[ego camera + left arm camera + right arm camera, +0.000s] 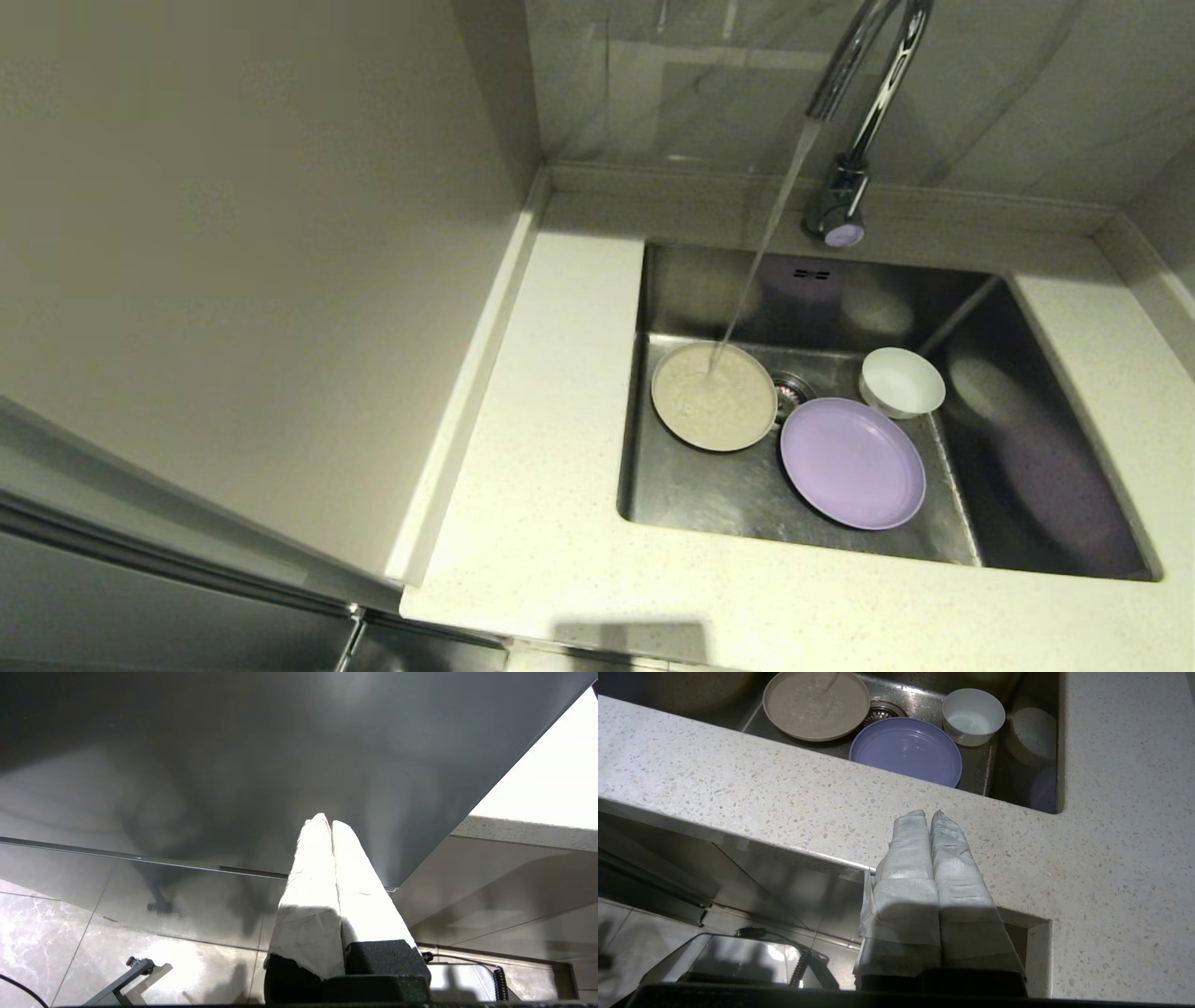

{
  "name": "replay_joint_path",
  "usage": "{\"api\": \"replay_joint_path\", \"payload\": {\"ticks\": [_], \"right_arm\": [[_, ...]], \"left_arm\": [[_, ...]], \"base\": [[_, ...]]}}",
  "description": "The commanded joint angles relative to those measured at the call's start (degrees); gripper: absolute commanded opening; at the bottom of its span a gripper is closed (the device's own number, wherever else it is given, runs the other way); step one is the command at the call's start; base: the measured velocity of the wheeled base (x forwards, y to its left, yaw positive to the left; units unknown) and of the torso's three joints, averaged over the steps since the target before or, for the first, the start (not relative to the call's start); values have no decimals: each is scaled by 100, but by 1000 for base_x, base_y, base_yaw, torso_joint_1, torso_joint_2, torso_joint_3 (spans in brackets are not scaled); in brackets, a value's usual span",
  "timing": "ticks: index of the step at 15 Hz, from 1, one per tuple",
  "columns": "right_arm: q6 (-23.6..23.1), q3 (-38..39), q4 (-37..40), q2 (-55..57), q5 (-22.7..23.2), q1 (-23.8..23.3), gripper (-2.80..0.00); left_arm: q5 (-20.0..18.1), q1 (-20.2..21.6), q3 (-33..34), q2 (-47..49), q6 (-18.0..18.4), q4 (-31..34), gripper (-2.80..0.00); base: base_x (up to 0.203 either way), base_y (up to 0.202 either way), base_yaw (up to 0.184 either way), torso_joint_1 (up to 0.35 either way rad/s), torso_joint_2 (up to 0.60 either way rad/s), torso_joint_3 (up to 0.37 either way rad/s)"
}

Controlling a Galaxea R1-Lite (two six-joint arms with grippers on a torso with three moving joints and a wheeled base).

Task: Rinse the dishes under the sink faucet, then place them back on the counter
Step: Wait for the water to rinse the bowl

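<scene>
From the head camera I see water running from the faucet [864, 112] onto the cream plate [714, 397] at the sink's [709, 495] far left, with the lilac plate [852, 463] nearer to its right and the bowl [902, 382] just beyond that — no arm shows here. My left gripper [331, 823] is pressed closed on nothing, low beside a grey panel [280, 765]. My right gripper [930, 814] is likewise closed and empty — at the counter's [738, 798] near edge, short of the sink.
</scene>
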Motion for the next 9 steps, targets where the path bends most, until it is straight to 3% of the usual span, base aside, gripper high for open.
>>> {"api": "replay_joint_path", "payload": {"ticks": [1,9], "right_arm": [[-2,1,0,16,1,5,-280],[-2,1,0,16,1,5,-280]], "left_arm": [[4,0,0,-9,-3,-2,-280],[4,0,0,-9,-3,-2,-280]], "base": [[0,0,0,0,0,0],[0,0,0,0,0,0]]}}
